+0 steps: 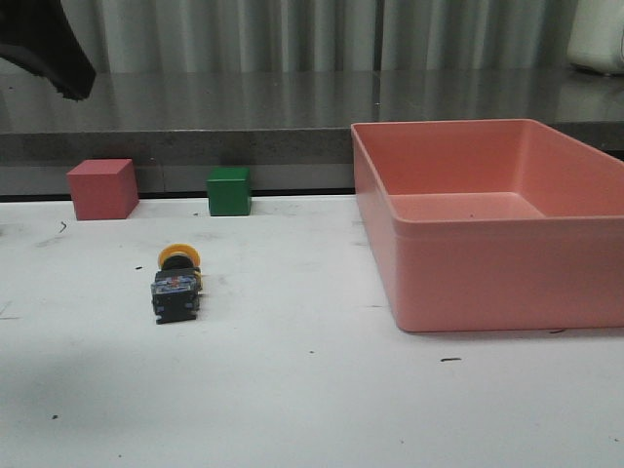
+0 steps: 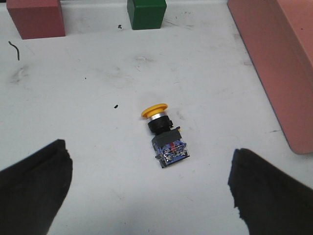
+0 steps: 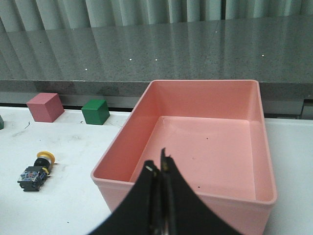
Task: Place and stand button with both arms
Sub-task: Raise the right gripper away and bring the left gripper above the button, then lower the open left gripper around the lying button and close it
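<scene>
Front view shows the button (image 1: 176, 285) lying on its side on the white tabletop (image 1: 292, 390), yellow cap pointing toward the far edge and the contact block toward the camera. Behind it stand a red cube (image 1: 101, 188) and a green cube (image 1: 229, 191), well apart from each other, and a pink bin (image 1: 487, 263) sits off to the side. Of the arms, only a dark piece of the left gripper (image 1: 44, 44) enters this view at the upper corner; the right gripper does not appear here.

The left wrist view gives what the front view lacks: the left gripper (image 2: 149, 188) has its fingers (image 2: 34, 188) spread wide, holding nothing, with the button (image 2: 164, 137) lying between and just ahead of them, not touched by either one. Its clear-blue contact block faces the gripper and the cap points away. The red cube (image 2: 36, 17) and green cube (image 2: 145, 12) lie farther ahead, the bin wall (image 2: 274, 63) beside.

The right wrist view alone shows the right gripper (image 3: 160, 169), its fingers pressed together with nothing between them, hovering at the bin's (image 3: 161, 191) near rim. The bin's inside is visible here. The button (image 3: 36, 169) lies well off to one side of this gripper.
</scene>
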{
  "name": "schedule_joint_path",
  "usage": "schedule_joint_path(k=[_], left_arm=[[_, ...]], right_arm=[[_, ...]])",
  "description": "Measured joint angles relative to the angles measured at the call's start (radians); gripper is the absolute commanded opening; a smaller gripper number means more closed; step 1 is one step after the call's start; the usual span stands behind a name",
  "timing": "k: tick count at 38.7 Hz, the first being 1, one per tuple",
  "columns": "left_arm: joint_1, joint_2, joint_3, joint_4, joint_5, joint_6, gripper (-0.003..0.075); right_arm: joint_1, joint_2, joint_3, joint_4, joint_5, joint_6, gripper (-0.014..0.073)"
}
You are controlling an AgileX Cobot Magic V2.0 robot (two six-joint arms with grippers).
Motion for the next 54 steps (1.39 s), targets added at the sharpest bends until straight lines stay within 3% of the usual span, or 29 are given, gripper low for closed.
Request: schedule_joint_path(k=[54], left_arm=[[0.0,0.057,-0.029,0.0,0.023,0.0,0.0617]], right_arm=[[0.0,0.0,0.0,0.0,0.0,0.0,-0.0069]])
